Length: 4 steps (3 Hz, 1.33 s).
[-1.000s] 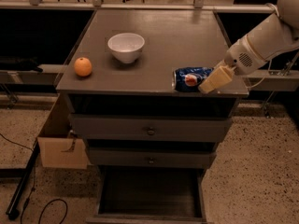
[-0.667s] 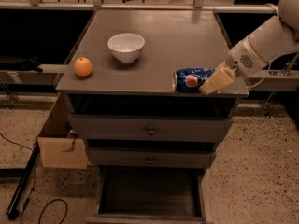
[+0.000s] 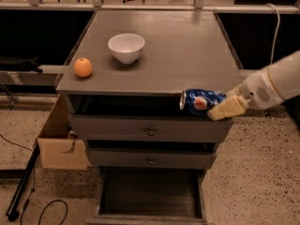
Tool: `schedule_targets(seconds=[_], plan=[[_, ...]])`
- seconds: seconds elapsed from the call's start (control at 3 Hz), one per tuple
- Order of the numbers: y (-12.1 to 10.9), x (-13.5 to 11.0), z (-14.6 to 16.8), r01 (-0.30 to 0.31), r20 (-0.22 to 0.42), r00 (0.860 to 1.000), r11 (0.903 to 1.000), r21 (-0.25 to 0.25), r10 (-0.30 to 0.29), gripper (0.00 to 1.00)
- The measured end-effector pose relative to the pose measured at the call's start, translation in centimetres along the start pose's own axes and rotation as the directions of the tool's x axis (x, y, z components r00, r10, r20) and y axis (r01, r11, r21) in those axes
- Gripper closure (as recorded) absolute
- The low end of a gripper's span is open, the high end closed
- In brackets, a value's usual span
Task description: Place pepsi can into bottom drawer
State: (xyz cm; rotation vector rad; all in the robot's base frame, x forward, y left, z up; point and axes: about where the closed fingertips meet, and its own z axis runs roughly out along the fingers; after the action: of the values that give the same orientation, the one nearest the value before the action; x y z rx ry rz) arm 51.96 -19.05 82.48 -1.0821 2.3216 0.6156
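Since a second ago the pepsi can (image 3: 201, 101) has come off the cabinet top (image 3: 187, 50), and so has the gripper (image 3: 217, 108); both are now lower and just past the top's near edge.

In the camera view, the can lies on its side in the air in front of the gap above the top drawer (image 3: 150, 129), its silver end pointing left. The gripper reaches in from the right with its jaws clamped across the can's body, which is why it stays up with nothing under it. The bottom drawer (image 3: 150, 196) stands pulled out below and to the left, ready to take the can. The orange (image 3: 83, 67) and white bowl (image 3: 126, 47) sit well apart on the top's far left.
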Motion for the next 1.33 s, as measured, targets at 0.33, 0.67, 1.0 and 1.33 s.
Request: schedule_targets(seconds=[0.33,0.67,1.0,1.33], plan=[[2.8,6.5,2.9,-0.104,0.019,0.994,0.9926,-0.063,0.105,1.0],[4.9,9.8,5.4,-0.15,0.008,0.988,0.9824,-0.111,0.152,1.0],[4.9,9.8,5.4,-0.15,0.008,0.988,0.9824,-0.111,0.152,1.0],[5.8,11.3,5.6,-0.145,0.03,0.988,0.9817,-0.124,0.15,1.0]])
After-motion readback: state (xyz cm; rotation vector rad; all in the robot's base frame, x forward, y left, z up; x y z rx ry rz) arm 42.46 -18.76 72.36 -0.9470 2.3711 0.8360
